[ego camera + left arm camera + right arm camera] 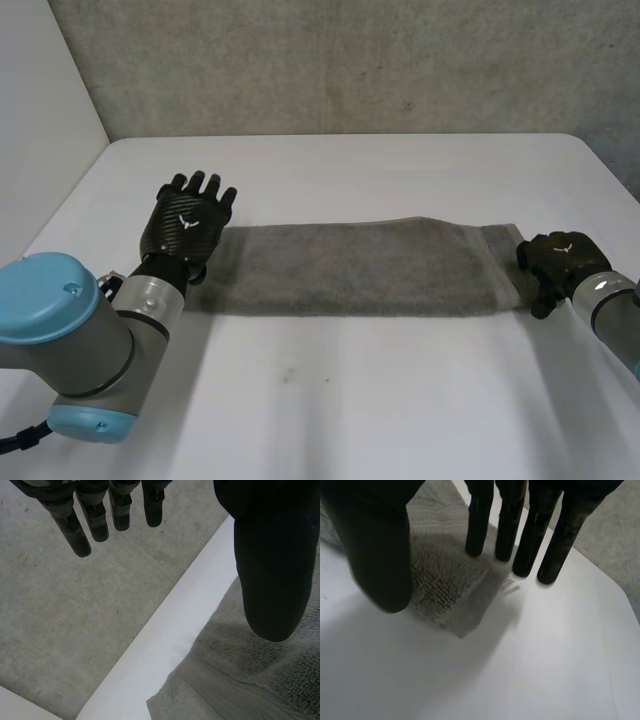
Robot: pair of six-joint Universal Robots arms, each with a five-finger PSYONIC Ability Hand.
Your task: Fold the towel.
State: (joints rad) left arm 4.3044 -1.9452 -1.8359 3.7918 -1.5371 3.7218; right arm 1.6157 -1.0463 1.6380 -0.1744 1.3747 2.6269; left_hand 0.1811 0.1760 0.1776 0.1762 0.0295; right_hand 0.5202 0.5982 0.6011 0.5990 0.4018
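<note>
The towel [360, 265] is lying as a long strip across the table's [350, 400] middle, seemingly folded lengthwise. Nothing is being gripped: the left hand [188, 225] and right hand [557, 262] are being held at its ends, the left's fingers straight and parted, the right's partly bent. End-to-end folding is probably still waiting.

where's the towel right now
In the head view the grey terry towel lies flat across the middle of the white table, its ends by the left hand and right hand.

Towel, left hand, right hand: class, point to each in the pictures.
towel [350, 265], head view, middle of the cloth.
left hand [187, 228], head view, back of the hand.
right hand [556, 258], head view, back of the hand.
</note>
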